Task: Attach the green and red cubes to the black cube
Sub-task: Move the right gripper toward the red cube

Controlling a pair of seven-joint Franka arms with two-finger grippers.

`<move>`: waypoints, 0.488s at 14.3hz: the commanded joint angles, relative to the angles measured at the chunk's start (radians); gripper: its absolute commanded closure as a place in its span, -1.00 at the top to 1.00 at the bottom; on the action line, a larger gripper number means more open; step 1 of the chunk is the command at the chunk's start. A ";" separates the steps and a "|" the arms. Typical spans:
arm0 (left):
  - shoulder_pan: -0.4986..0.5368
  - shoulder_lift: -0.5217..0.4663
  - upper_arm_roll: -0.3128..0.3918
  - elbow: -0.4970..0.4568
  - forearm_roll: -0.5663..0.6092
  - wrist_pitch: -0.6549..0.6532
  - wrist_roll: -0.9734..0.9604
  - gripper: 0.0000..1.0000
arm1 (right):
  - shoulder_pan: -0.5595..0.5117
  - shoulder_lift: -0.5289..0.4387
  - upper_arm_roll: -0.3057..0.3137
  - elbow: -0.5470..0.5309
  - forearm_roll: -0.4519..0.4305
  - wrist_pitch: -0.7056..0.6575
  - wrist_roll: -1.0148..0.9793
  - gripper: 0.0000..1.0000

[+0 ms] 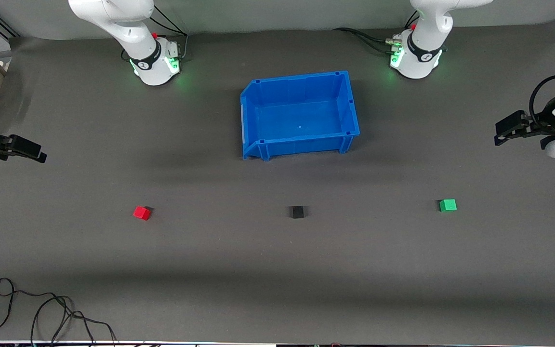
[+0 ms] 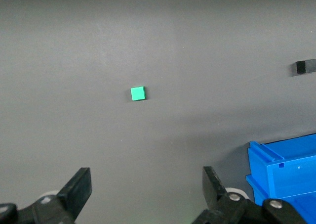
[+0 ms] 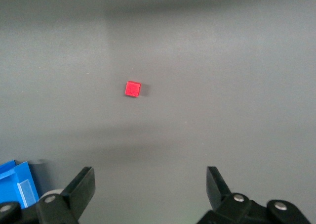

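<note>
**Counter survey: three cubes in a row, both pincers spread and holding nothing**

The counter [image 1: 277, 270] is a dark grey mat running edge to edge across the front view. Wide bare stretches lie on every side of the cubes. A loose black cable [image 1: 41, 313] curls on the mat close to the edge nearest the front camera, toward the right arm's end.

The blue bin [image 1: 350, 103] sits mid-counter, between the two arm bases and farther from the front camera than all three cubes. Nothing lies in it, and bare mat lies between it and the cube row.

The left pincer [image 1: 499, 137] hangs over the counter's edge at the left arm's end, its fingers [image 2: 79, 187] spread wide with nothing between them. The right pincer [image 1: 41, 156] hangs over the edge at the right arm's end, fingers [image 3: 84, 187] likewise spread and gripping nothing.

The three cubes lie in a line, well apart from one another and none touching. The black cube [image 1: 297, 211] is in the middle, nearer the front camera than the bin. The green cube [image 1: 447, 205] lies toward the left arm's end; in the left wrist view it [image 2: 138, 93] rests on open mat. The red cube [image 1: 141, 212] lies toward the right arm's end, turned slightly out of square with the counter's edge, with clear mat all round it [image 3: 132, 88].
</note>
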 commanded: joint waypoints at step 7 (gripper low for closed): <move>0.002 0.011 -0.001 0.022 0.016 -0.015 0.012 1.00 | 0.004 0.021 0.005 0.035 0.000 -0.049 0.033 1.00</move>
